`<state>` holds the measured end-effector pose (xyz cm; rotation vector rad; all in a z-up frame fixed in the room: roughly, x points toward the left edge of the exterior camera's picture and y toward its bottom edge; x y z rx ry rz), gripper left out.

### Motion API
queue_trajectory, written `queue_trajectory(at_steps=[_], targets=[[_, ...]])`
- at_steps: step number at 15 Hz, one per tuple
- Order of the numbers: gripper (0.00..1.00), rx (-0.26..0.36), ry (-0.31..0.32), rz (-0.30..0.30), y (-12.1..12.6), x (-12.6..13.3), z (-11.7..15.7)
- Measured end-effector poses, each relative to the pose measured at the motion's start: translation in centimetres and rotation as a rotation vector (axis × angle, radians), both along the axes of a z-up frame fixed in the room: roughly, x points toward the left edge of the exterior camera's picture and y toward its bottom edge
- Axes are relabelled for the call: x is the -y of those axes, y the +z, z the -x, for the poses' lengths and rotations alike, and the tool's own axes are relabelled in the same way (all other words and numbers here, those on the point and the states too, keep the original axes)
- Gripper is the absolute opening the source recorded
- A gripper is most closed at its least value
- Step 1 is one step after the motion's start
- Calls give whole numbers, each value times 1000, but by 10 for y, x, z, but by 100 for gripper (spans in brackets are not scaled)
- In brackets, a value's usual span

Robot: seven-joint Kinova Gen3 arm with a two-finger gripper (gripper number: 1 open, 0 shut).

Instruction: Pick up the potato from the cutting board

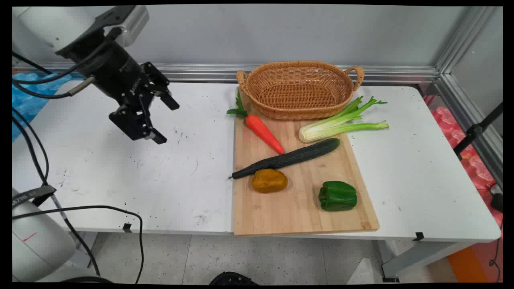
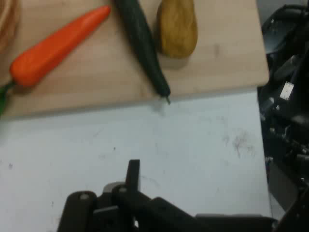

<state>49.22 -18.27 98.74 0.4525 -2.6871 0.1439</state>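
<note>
– Pepper (image 1: 337, 195) sits closest to us, low and right of centre on the board (image 1: 293, 216). Any trouble there?

– Not the pepper itself; it lies apart from everything. I'd worry about the board: its near edge looks level with the bench (image 1: 120, 180) edge, so I judge a sideways shove could slide it off.

– And the crowd in the middle?

– That's the likelier fault. The cucumber (image 1: 289, 157) lies slantwise, its thin tip just past the board's left edge. The potato (image 1: 269, 180) is touching or just beside it below, and the carrot (image 1: 265, 133) tip nearly meets it above. Closing on one could knock or roll its neighbours, I think. The celery (image 1: 341, 122) crowds the cucumber's thick end, just beside the basket (image 1: 257, 100) at upper centre.

– Where's the hand (image 1: 164, 120)?

– Upper left of the frame, hanging above bare bench, well apart from the board. Its fingers are spread wide, with nothing between them and nothing touched.

– Anything else?

– The cables (image 1: 36, 152) at the left edge hang slack; they might snag.
</note>
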Motion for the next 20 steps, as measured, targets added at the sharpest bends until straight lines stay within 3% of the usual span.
queue_trajectory(at_steps=[9,15,20], targets=[[100,-64,-51,13,-24,13,41],[100,-76,-94,15,-59,28,72],[100,-53,-171,31,-102,44,110]])
